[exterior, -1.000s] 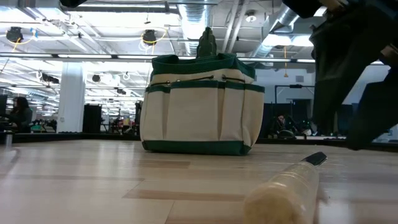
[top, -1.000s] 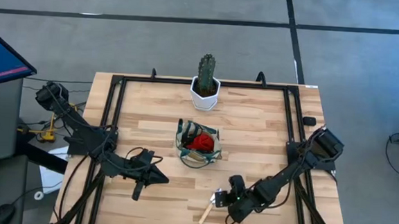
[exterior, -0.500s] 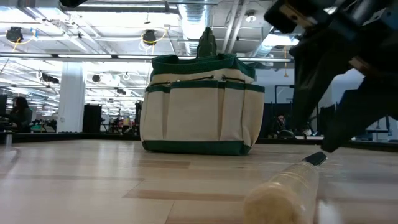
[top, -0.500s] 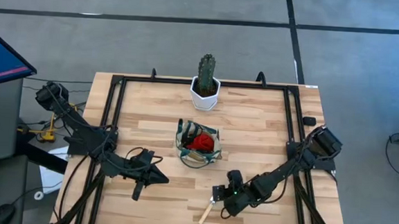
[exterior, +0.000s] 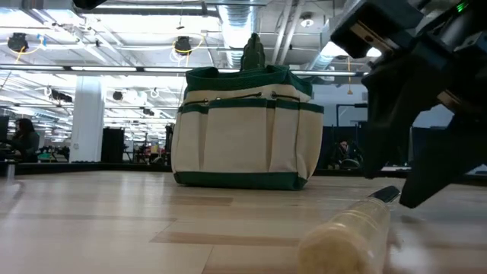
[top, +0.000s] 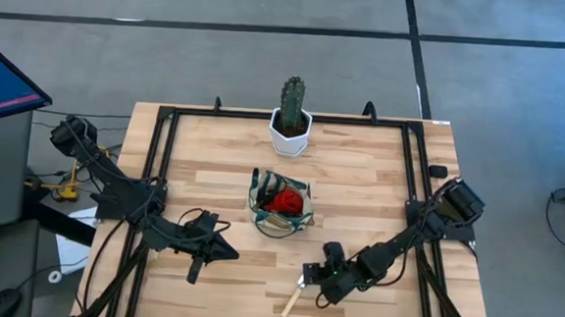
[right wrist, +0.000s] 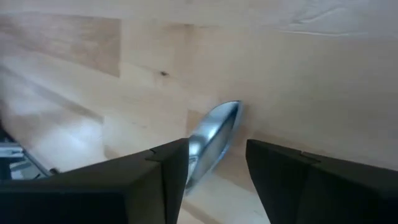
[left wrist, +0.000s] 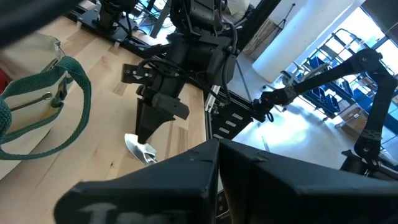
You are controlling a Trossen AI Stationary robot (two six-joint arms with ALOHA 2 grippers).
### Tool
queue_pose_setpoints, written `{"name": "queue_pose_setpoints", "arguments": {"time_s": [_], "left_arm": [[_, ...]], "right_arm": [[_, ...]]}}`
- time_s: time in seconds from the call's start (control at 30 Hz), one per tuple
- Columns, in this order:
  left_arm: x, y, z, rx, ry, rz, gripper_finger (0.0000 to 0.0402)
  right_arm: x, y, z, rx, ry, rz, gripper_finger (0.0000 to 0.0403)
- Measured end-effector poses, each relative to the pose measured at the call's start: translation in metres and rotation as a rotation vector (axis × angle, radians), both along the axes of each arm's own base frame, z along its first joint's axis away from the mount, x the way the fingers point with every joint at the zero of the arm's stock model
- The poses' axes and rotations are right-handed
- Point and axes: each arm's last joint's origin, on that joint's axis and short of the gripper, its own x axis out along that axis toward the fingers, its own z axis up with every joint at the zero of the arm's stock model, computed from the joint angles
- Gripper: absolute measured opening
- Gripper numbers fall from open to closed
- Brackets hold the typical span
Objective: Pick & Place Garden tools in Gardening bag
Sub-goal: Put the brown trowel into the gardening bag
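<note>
A trowel with a wooden handle (top: 293, 302) lies flat near the table's front edge, its metal blade (right wrist: 214, 137) toward the bag. My right gripper (right wrist: 217, 155) is open and low over that blade, one finger on each side of it. The left wrist view shows the same gripper (left wrist: 146, 134) with its tips at the blade (left wrist: 142, 149). The cream and green gardening bag (top: 280, 203) stands upright mid-table with a red tool (top: 282, 200) inside. My left gripper (top: 220, 253) hangs shut above the table left of the bag, holding nothing. My right gripper comes slanting down from the table's right, its fingers (right wrist: 163, 177) straddling the trowel's blade (right wrist: 219, 127) near the tip. I cannot tell whether the fingers touch the blade. The trowel lies flat on the table.
A green cactus in a white pot (top: 292, 122) stands at the far edge behind the bag. A black frame rail (top: 413, 186) runs around the tabletop. Bare wood lies between the bag and the trowel.
My right gripper has come down and a little toward the table's left, until its fingers stand astride the trowel's blade. The trowel has stayed where it was.
</note>
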Motion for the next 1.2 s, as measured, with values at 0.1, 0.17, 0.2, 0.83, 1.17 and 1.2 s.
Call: {"name": "queue_pose_setpoints", "arguments": {"time_s": [0.1,0.17,0.2,0.83,1.17,1.2], "left_arm": [[0.0,0.0,0.0,0.0,0.0,0.0,0.0001],[0.0,0.0,0.0,0.0,0.0,0.0,0.0001],[0.0,0.0,0.0,0.0,0.0,0.0,0.0001],[0.0,0.0,0.0,-0.018,0.004,0.0,0.0001],[0.0,0.0,0.0,-0.018,0.004,0.0,0.0001],[0.0,0.0,0.0,-0.018,0.005,-0.002,0.0001]], "right_arm": [[0.001,0.001,0.001,-0.003,-0.012,0.017,0.015],[0.004,0.001,-0.007,-0.001,-0.015,0.013,0.0147],[0.006,0.002,-0.009,0.002,-0.025,0.011,0.0146],[0.02,0.01,-0.031,0.012,-0.098,0.013,0.001],[0.022,0.013,-0.028,-0.046,-0.13,0.031,0.0001],[0.022,0.014,-0.026,-0.059,-0.133,0.044,0.0001]]}}
